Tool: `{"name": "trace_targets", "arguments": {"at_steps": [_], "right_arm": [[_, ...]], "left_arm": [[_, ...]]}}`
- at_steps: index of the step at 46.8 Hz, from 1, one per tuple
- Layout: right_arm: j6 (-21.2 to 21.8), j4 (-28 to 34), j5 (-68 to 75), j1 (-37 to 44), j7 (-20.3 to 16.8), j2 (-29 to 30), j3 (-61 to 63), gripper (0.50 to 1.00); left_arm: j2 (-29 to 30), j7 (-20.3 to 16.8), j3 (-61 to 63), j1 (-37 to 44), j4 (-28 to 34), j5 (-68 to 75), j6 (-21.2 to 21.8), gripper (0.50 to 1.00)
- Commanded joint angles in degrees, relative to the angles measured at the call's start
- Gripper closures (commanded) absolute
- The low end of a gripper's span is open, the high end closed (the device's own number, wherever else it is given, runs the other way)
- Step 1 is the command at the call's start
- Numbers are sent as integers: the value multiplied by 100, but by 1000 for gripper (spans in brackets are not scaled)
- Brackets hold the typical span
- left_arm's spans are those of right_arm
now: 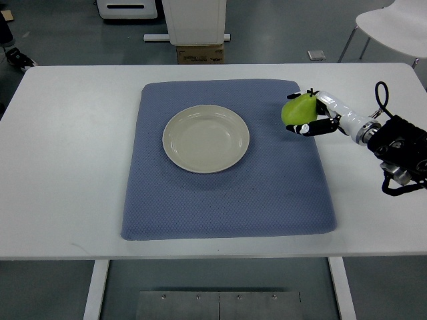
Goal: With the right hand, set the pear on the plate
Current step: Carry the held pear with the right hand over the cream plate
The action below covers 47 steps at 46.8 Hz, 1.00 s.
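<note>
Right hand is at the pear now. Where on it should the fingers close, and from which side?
Grip the pear across its wide lower body, coming from its right, as the right hand does now. Fingers wrap both sides of the bulge there; the stem end narrows and would likely slip. The plate lies to the left, so that side stays free.

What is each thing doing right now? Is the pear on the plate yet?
Pear: held by the right hand, over the mat's right edge, not on the plate yet.
Right hand: fingers closed around the pear.
Plate: empty, right side up, on the mat.
Mat: lying flat on the table.
Table: white, holding the mat.
</note>
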Motion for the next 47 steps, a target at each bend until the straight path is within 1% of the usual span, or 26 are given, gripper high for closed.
{"name": "trace_targets", "arguments": {"at_steps": [1,21,26,32,36,41,47], "right_arm": [[65,-1,57,112,8,-64,-6,1000],[110,25,66,358,-19,41,-15,1000],[110,7,66,472,-36,383,-15,1000],[83,-1,66,569,-203,805,-15,1000],[66,-19,66,578,-238,1069,-6,1000],[57,-194,57,595,-265,1438,-15,1000],[57,-362,57,569,-405,1755,-50,1000]], "left_arm": [[0,0,0,0,0,-7,0,500],[0,0,0,0,0,-7,0,500],[0,0,0,0,0,2,0,500],[0,0,0,0,0,2,0,500],[0,0,0,0,0,-7,0,500],[0,0,0,0,0,2,0,500],[0,0,0,0,0,2,0,500]]}}
